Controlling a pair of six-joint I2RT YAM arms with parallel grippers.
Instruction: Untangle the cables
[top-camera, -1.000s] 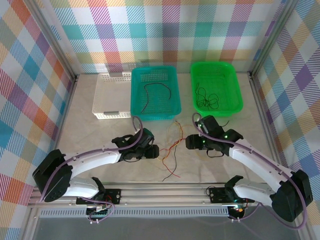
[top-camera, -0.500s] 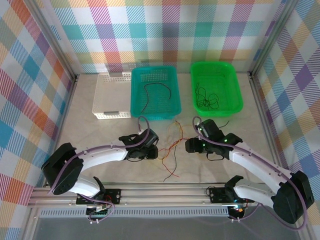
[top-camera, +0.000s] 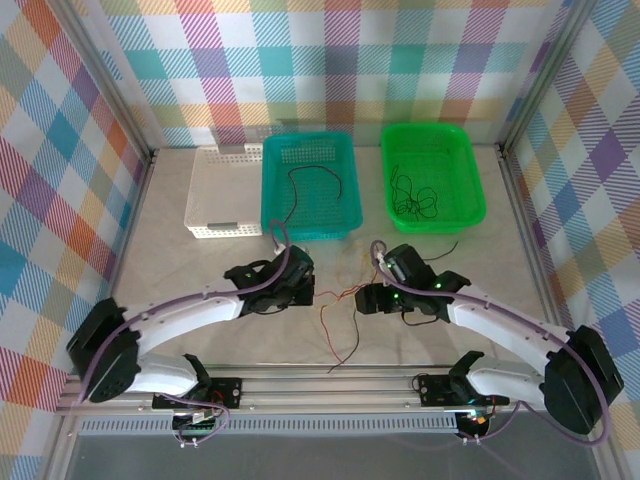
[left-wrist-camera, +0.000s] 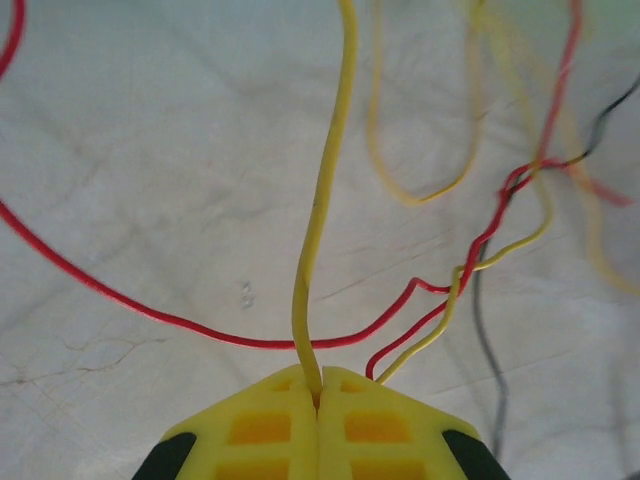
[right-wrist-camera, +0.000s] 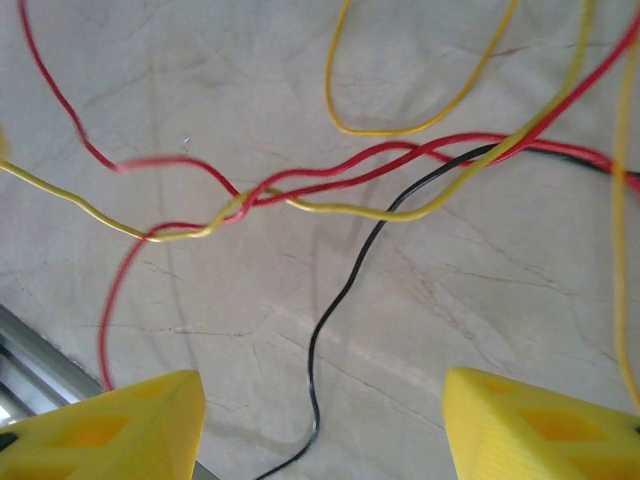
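**Firmly pinched: one yellow wire in the left fingers**

Centrally on the pale marbled surface (top-camera: 190, 265), between the two arms, lie the cables (top-camera: 338, 297). They form a loose tangle of red, yellow and black strands, just in front of the teal basket (top-camera: 320, 150).

The left fingers (left-wrist-camera: 318, 398) are pressed together on a yellow wire (left-wrist-camera: 322, 200), which rises from between their tips and runs away across the surface. Just beside it, a red wire (left-wrist-camera: 150, 305) and a thinner yellow strand come out from under the same tips. Whether those two are gripped as well cannot be told.

The right fingers (top-camera: 363, 297) stand apart, holding nothing, over the right side of the tangle. In the right wrist view a black wire (right-wrist-camera: 340, 290) lies on the surface between the two tips, and beyond it red and yellow strands twist round one another.

One dark wire lies in the teal basket, and a bunch of black ones in the green basket (top-camera: 445, 150). A white basket (top-camera: 215, 185) stands just beside the teal one, on its left.
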